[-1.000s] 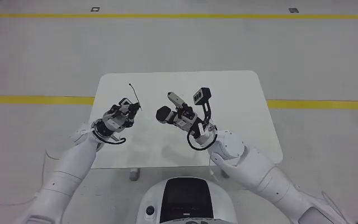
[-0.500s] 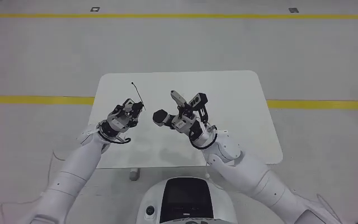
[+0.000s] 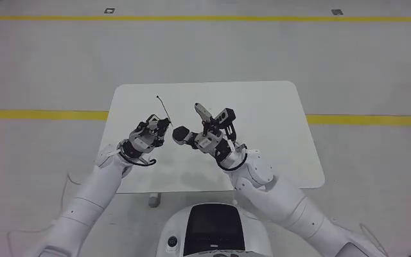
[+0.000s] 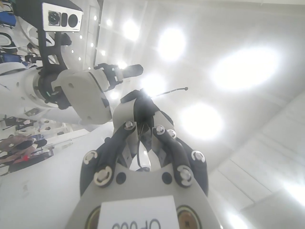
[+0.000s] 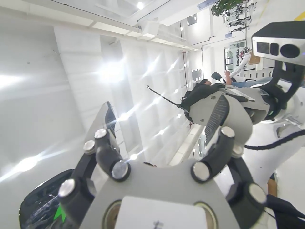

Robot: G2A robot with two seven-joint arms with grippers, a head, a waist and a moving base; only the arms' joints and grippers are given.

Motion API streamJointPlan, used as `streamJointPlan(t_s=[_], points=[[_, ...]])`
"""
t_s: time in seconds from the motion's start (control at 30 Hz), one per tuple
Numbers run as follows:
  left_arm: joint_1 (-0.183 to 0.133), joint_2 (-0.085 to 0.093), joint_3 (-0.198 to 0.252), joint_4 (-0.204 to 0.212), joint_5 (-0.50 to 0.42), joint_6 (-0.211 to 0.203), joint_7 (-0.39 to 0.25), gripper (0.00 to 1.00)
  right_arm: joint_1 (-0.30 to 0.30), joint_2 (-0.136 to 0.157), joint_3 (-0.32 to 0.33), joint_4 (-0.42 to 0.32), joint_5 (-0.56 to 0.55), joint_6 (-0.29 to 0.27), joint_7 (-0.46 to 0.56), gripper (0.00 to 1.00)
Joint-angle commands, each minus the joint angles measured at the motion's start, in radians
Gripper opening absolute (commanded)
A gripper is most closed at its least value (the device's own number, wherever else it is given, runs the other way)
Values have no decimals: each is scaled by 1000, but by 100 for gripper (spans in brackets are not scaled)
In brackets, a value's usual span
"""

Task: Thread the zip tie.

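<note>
Zip tie [image 3: 164,109]: thin and black, held in the air above the white table [image 3: 270,109] and clear of its surface. The left gripper [image 3: 155,127] has its jaws closed on the tie's near end. The free length slants up and away from the robot, with a small knob at the tip.

The right gripper [image 3: 191,123] sits just beside the left one, jaws spread wide and gripping nothing. We see a gap between it and the tie. From the right wrist, the tie shows beyond the spread fingers [image 5: 108,116], and the ribbed one covers part of the left gripper.

A yellow line [image 3: 359,119] crosses the grey floor to either side of the table.
</note>
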Motion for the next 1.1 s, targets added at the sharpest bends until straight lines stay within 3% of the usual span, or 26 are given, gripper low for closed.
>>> streamJointPlan(t_s=[0.0, 0.07, 0.13, 0.5, 1.07], points=[[-2, -5, 1, 8, -18, -4, 1, 0, -5, -6, 3, 3, 7, -6, 2, 73], [-5, -8, 0, 16, -21, -6, -1, 0, -9, -12, 5, 5, 11, -9, 6, 56], [-6, -10, 0, 25, -20, -4, -3, 0, -13, -18, 8, 9, 13, -13, 10, 49], [-7, -22, 0, 32, -16, 10, -5, 0, -38, -46, 14, 26, 40, 14, 47, 45], [-7, -22, 0, 32, -16, 10, -5, 0, -57, -83, 37, 51, 42, 28, 84, 24]])
